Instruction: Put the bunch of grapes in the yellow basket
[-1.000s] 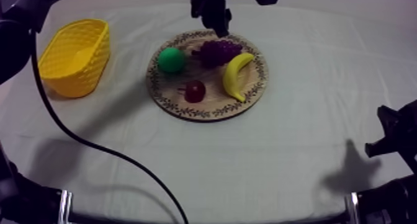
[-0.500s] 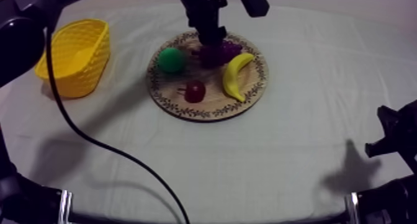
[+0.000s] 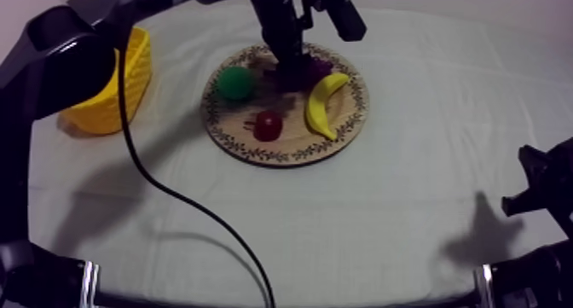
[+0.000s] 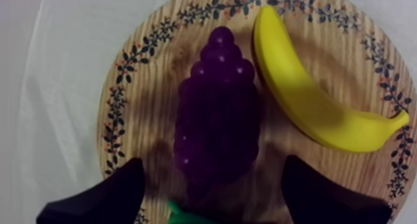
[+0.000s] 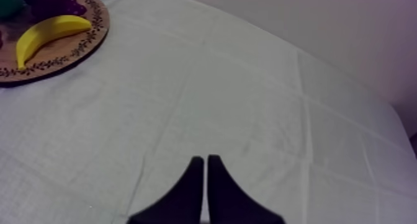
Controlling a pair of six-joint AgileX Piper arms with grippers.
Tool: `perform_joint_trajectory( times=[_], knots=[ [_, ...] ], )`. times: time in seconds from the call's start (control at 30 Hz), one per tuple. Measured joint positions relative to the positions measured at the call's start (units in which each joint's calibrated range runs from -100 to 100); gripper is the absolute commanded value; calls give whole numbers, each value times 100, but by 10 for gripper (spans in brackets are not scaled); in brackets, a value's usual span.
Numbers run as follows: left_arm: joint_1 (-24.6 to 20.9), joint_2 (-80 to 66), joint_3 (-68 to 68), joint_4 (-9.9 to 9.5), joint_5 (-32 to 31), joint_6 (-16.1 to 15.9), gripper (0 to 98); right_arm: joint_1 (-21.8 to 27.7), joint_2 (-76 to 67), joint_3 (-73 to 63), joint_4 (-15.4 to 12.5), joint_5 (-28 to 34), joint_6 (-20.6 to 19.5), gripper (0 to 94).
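Left wrist view: left gripper (image 4: 212, 177) spread astride the bunch of grapes (image 4: 217, 115), which lies near the rim of the wooden board (image 4: 155, 65); closing, lifting and carrying to the yellow basket (image 3: 95, 113) remain.

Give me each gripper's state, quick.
Left gripper: open, straddling the bunch of grapes.
Right gripper: shut on nothing.

My left pincer (image 4: 212, 169) gapes wide; my right pincer (image 5: 205, 161) lies pressed together.
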Motion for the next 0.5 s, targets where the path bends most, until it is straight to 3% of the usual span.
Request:
perform_joint_trajectory(
  times=[0.5],
  knots=[
    [8, 1015, -1218, 14, 837, 24, 844, 0, 0, 0, 0, 0, 0, 3]
  ],
)
